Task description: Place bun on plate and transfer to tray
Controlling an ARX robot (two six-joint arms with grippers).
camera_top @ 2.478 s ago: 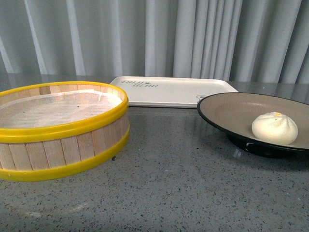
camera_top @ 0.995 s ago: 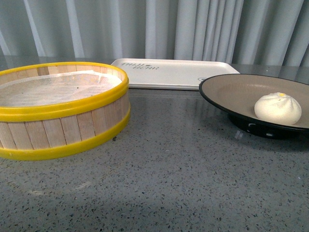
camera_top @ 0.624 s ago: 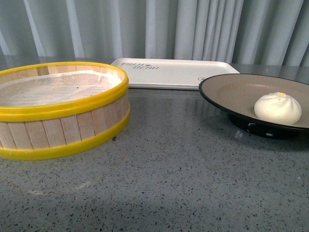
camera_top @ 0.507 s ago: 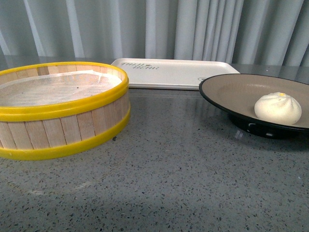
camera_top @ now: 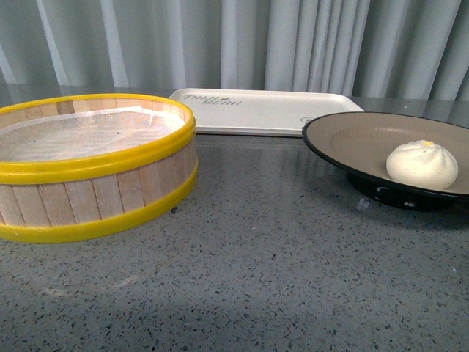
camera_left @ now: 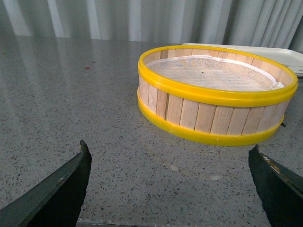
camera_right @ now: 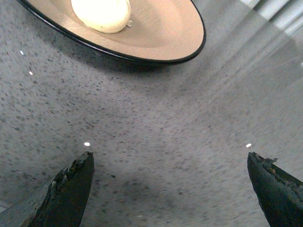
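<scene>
1. Left tool (camera_left: 168, 145): the fingers are spread wide and hold nothing. It hangs low over the tabletop (camera_top: 278, 279), facing the yellow-rimmed steamer basket (camera_top: 95, 176), which holds only its paper liner.
2. Right tool (camera_right: 170, 154): the fingers are likewise wide apart and empty. It is near the plate (camera_top: 344, 143) but not touching it.
3. The bun (camera_top: 421, 164) already lies in the plate, off-centre. I judge the first half of the task done and the transfer not yet begun.
4. The tray (camera_top: 271, 110) lies flat behind the plate and basket, with its near edge close to the plate's far rim.
5. Handling of the plate: it looks rigid and glazed, so I expect it to be slippery and moderately heavy. The thin black rim is the only edge I can pinch. I would take the rim on the side nearest the right tool, with one finger above and one below.
6. Handling of the bun: I judge it soft, light and free to roll. The plate is shallow, so I would keep it level while carrying it, or the bun could slide off.
</scene>
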